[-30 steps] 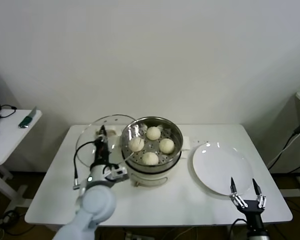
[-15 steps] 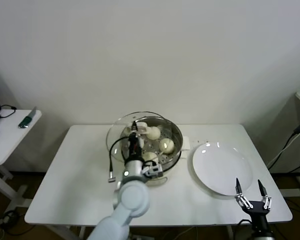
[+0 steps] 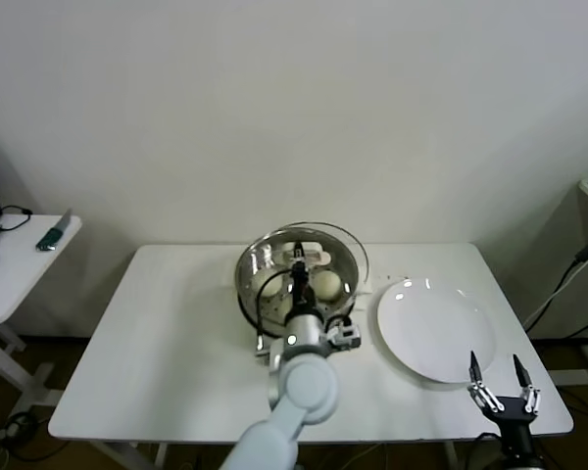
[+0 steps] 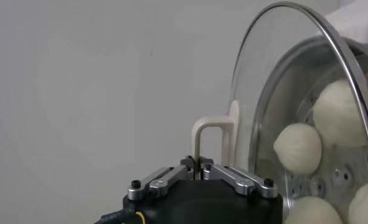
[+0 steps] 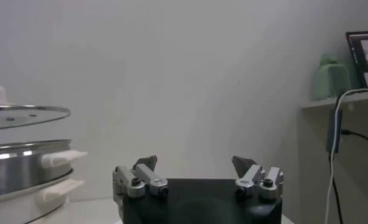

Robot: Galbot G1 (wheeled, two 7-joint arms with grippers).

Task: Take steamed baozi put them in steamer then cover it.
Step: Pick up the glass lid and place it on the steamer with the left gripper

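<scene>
The left gripper [image 3: 299, 262] pinches the lid [image 3: 303, 258] by its handle, above the steamer [image 3: 345, 290] holding the baozi [image 3: 326, 283]. The lid looks offset; lowered so, its rim could catch the steamer's edge. The right gripper [image 3: 502, 384] waits open by the plate's near right edge.

Illumination even and diffuse, seemingly from overhead; head view moderately bright, wall grading darker toward the upper corners. Soft, weak shadows only, under the steamer [image 3: 296, 294] and along the rim of the white plate [image 3: 434, 328] on the counter [image 3: 167, 343]. Small specular glints on the plate's far edge and on the cover [image 3: 304, 257]. Left wrist view: glass of the cover [image 4: 275, 91] shows a pale reflective sheen, baozi [image 4: 298, 148] behind it slightly soft; near gripper body dark, underexposed. Right wrist view: flat grey light, far shelf [image 5: 342, 97] soft.
</scene>
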